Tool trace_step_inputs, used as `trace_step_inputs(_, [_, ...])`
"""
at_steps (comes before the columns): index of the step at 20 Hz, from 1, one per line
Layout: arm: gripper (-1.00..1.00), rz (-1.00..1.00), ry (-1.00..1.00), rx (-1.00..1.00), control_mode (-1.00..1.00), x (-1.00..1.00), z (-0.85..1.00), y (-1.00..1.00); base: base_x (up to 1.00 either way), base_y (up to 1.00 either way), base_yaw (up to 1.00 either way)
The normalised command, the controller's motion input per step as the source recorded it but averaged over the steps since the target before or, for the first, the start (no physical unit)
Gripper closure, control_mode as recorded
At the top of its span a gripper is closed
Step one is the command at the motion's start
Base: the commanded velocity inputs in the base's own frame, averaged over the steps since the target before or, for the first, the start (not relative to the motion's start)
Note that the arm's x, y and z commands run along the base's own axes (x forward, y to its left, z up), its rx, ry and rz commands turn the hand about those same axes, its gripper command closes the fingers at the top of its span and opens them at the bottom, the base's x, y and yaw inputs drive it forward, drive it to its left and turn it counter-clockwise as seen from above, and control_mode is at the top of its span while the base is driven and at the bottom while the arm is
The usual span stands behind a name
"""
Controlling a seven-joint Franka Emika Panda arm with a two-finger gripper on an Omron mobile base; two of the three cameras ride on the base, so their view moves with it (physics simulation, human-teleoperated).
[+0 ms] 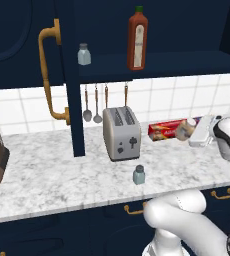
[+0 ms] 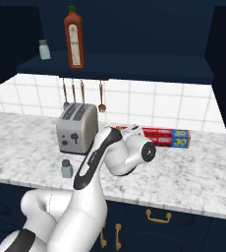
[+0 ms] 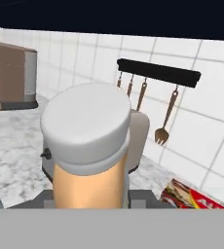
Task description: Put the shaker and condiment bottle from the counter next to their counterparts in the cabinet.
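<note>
Condiment bottle (image 3: pixel 87 146) with white cap close up in hand view, small and sideways in left base view, squeezed tight inside the gripper (image 1: pixel 191 131), above the desk (image 1: pixel 62 175), shaker (image 1: pixel 139 174) lower down to the gripper's left

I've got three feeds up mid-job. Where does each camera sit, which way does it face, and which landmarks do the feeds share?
Left base view: behind the arm to its left, facing the counter and cabinet; the arm rises lower right, gripper shut on the condiment bottle.
Right base view: behind to the right, facing the same counter; the arm rises lower left.
Hand view: on the hand, looking along the gripper at the bottle's white cap, tiled wall beyond.
Shared: both base views show the toaster, shaker and foil box.
</note>
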Motion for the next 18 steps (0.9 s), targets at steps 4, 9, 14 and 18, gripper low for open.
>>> trace_step_inputs(4, [1.00, -0.09, 0.00, -0.01, -1.00, -0.51, 0.79, 0.02, 0.00, 0.00, 0.00])
trace_step_inputs(9, [1.00, -0.08, 0.00, 0.00, -1.00, -0.51, 0.92, 0.01, 0.00, 0.00, 0.00])
trace_step_inputs(14, [1.00, -0.08, 0.00, 0.00, -1.00, -0.44, 0.78, 0.10, 0.00, 0.00, 0.00])
trace_step_inputs(18, [1.00, -0.07, 0.00, -0.01, -1.00, -0.29, 0.54, 0.32, 0.00, 0.00, 0.00])
